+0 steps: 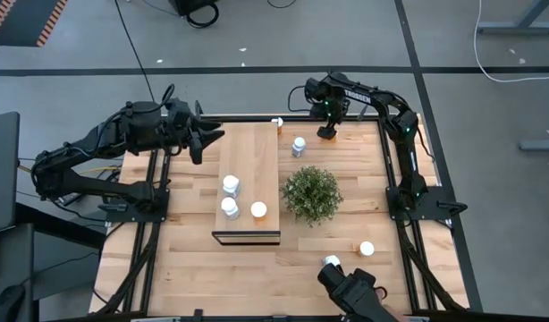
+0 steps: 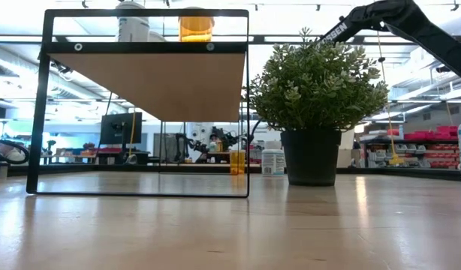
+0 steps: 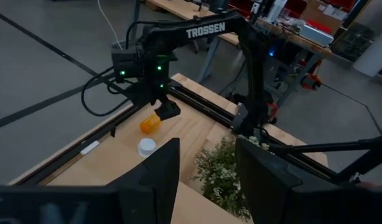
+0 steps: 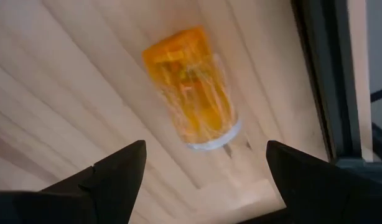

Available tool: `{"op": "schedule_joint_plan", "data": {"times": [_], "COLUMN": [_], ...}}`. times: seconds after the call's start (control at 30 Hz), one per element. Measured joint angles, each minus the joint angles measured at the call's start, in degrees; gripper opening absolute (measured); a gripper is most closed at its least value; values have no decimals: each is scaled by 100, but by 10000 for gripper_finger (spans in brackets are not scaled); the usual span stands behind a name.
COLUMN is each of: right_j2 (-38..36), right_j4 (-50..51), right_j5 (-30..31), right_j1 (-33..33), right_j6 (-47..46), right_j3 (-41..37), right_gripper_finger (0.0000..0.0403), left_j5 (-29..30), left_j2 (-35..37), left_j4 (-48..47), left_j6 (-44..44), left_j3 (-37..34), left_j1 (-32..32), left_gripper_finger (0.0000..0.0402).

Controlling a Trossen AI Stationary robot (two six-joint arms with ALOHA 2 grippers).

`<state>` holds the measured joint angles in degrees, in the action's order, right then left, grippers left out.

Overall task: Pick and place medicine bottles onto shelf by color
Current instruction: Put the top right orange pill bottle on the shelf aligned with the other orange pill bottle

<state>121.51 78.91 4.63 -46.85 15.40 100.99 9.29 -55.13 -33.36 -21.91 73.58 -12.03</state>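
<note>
An orange medicine bottle lies on its side on the table near the far edge, also seen as orange bottle. My right gripper hangs open above it, pointing down, a finger to either side, touching nothing; from above it is right gripper. The shelf carries two white bottles and an orange one, all upright. My left gripper is held in the air left of the shelf's far end, open, nothing between its fingers.
A potted plant stands right of the shelf. Loose bottles stand upright on the table: white, orange at the shelf's far end, orange and white near the front. A dark device sits at the near edge.
</note>
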Motion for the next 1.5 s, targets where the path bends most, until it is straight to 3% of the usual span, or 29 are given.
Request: {"op": "schedule_joint_plan", "data": {"times": [0.43,0.87,1.33,1.5], "right_j2": [9,9,9,9], "right_j4": [-364,-777,-885,-884], "right_j5": [97,176,625,472], "right_j1": [67,305,392,392], "right_j6": [199,302,415,-197], "right_j3": [-699,-664,-664,-578], "right_gripper_finger": [339,338,307,307], "left_j5": [164,165,164,164], "left_j2": [0,0,0,0], "left_j4": [10,10,8,6], "left_j6": [-2,-5,-101,-92], "left_j3": [0,0,0,0], "left_j1": [2,2,1,0], "left_gripper_finger": [162,162,162,162]}}
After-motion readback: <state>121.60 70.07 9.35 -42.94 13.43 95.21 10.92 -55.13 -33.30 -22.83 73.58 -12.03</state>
